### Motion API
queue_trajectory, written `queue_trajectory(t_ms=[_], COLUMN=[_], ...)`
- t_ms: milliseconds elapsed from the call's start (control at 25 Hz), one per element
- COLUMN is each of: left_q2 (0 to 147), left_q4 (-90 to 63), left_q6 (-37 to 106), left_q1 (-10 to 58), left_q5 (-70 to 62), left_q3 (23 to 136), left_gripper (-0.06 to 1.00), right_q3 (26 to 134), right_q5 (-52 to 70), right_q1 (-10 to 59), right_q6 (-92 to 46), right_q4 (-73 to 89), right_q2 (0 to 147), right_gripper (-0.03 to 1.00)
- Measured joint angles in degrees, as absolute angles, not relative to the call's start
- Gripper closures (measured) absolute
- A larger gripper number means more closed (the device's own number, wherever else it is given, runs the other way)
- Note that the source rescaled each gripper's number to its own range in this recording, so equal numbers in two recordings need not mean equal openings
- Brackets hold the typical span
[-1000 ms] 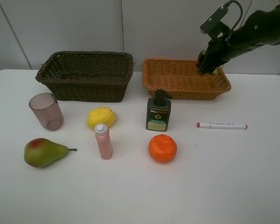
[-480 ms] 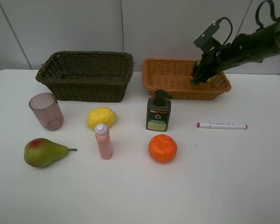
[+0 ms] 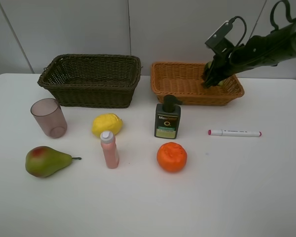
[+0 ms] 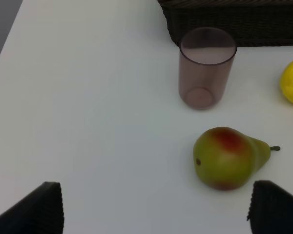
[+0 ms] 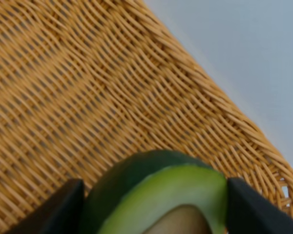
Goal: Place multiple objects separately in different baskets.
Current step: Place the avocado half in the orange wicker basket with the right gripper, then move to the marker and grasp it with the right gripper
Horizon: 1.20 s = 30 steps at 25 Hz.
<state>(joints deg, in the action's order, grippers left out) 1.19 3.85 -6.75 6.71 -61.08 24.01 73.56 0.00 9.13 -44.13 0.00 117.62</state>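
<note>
Orange-tan wicker now lies close beneath the right gripper [image 3: 209,80], which has dropped from above the rim into the orange-tan basket [image 3: 187,101] at the upper right of the high view. Its jaws, partly open, press both sides of the avocado half [image 5: 156,190], so we judge release is near. The left gripper [image 4: 156,214] gapes wide and empty by the pear [image 4: 227,158].

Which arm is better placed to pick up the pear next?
Probably the left: the left pincer hangs open near the pear, while the right pincer holds the avocado half in the orange-tan basket, far across.
</note>
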Motion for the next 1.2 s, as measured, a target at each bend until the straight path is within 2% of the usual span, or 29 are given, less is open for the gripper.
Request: queue_trajectory(t_ms=[120,240,920,1200], left_q2=[1.19,1.19,1.19,1.19], left_q4=[3.85,3.85,3.85,3.85], left_q6=[-6.75,-6.75,-6.75,-6.75], left_q1=[6.71,6.71,6.71,6.71], left_q5=[-61.08,-61.08,-61.08,-61.08], left_q3=[24.01,24.01,24.01,24.01], left_gripper=[-0.05,-0.05,-0.05,-0.05], right_q3=[73.56,73.56,73.56,73.56], right_q5=[-0.85,-0.85,0.0,9.57], right_q1=[9.13,9.13,9.13,9.13], right_q6=[-44.13,-44.13,-44.13,-44.13], right_q4=[3.0,4.04,5.94,5.98], right_q2=[117.62,117.62,116.22,110.63], right_gripper=[0.09,0.0,-0.02,-0.02])
